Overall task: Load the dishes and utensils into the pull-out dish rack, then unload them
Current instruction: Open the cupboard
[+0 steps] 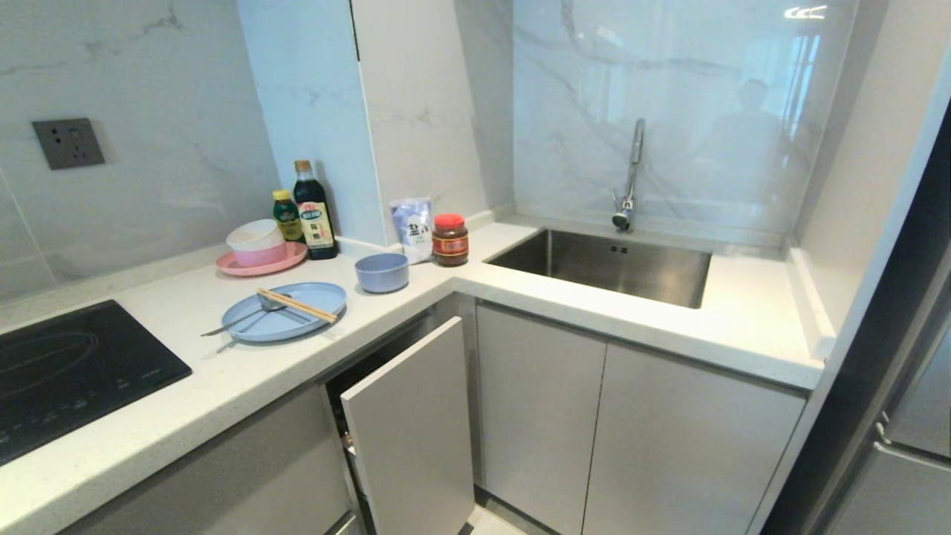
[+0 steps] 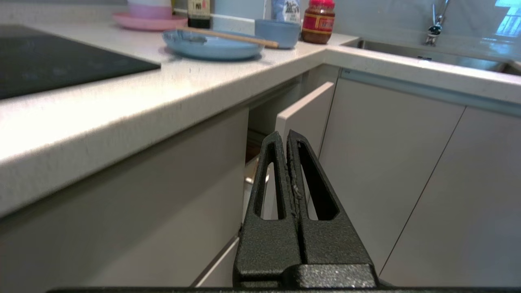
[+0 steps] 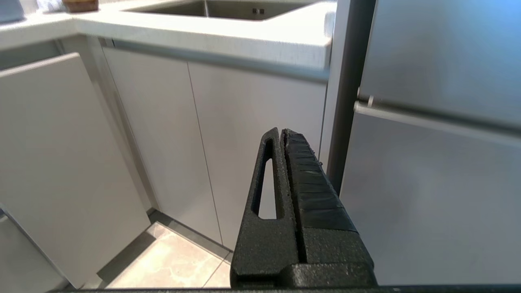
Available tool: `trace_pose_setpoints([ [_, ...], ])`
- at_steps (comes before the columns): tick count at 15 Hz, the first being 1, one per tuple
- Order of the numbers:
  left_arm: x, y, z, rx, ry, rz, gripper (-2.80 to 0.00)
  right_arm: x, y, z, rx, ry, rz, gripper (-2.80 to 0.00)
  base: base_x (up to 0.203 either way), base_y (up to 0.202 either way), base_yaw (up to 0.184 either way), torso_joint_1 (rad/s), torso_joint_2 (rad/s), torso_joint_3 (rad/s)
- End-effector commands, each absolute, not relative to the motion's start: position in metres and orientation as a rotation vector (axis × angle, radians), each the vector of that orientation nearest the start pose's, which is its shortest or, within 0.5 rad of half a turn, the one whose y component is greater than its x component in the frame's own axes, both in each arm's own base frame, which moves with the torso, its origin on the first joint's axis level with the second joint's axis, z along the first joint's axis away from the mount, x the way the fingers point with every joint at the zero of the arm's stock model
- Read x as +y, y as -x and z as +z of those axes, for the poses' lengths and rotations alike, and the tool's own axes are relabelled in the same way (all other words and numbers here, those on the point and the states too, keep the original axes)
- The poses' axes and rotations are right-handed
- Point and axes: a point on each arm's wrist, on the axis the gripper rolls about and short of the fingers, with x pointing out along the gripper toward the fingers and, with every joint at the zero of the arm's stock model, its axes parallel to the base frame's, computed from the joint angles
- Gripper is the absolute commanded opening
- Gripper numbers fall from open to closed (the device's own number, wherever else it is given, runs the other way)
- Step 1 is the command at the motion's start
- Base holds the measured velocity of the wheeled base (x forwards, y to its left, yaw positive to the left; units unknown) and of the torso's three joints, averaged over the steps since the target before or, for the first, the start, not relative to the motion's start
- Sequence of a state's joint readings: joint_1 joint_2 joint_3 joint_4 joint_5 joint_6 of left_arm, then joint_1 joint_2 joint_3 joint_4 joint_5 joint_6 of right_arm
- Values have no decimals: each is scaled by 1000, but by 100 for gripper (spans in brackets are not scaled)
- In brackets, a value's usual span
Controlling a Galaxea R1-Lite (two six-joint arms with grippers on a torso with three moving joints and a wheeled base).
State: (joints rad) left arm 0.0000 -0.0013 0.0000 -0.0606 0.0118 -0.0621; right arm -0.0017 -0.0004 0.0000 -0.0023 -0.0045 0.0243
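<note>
A light blue oval plate [image 1: 316, 294] lies on the white counter. A pair of wooden chopsticks [image 1: 297, 305] and a silver spoon [image 1: 238, 321] rest on it. A blue-grey bowl [image 1: 382, 272] stands just beyond the plate, near the inner corner. Below the counter the pull-out dish rack's pale grey front panel [image 1: 412, 431] stands a little way out; its wire inside is hidden. Neither arm shows in the head view. My left gripper [image 2: 283, 136] is shut and empty, low in front of that panel [image 2: 307, 110]. My right gripper [image 3: 281, 132] is shut and empty, facing the cabinet doors under the sink.
A pink plate with stacked bowls [image 1: 260, 253], two bottles [image 1: 312, 212], a salt bag [image 1: 412, 227] and a red-lidded jar [image 1: 450, 239] line the back wall. A black hob [image 1: 67, 371] sits at left, a steel sink [image 1: 609, 264] with a tap [image 1: 631, 174] at right, a fridge [image 1: 906, 416] at far right.
</note>
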Motion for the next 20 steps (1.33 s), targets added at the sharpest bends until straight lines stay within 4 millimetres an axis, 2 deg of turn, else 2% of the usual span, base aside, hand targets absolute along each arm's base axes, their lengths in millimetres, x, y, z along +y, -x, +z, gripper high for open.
trace_pose_setpoints([
  [1,0,21,74,-37,63,11,-280,0,23,75,-5,-25,-6,-280,0,0,0,-253,520,257],
  [8,0,21,74,-37,63,11,-280,0,23,75,-6,-25,-6,-280,0,0,0,-233,466,229],
  [20,0,21,74,-37,59,10,-280,0,23,75,-5,-25,-6,-280,0,0,0,-14,29,15],
])
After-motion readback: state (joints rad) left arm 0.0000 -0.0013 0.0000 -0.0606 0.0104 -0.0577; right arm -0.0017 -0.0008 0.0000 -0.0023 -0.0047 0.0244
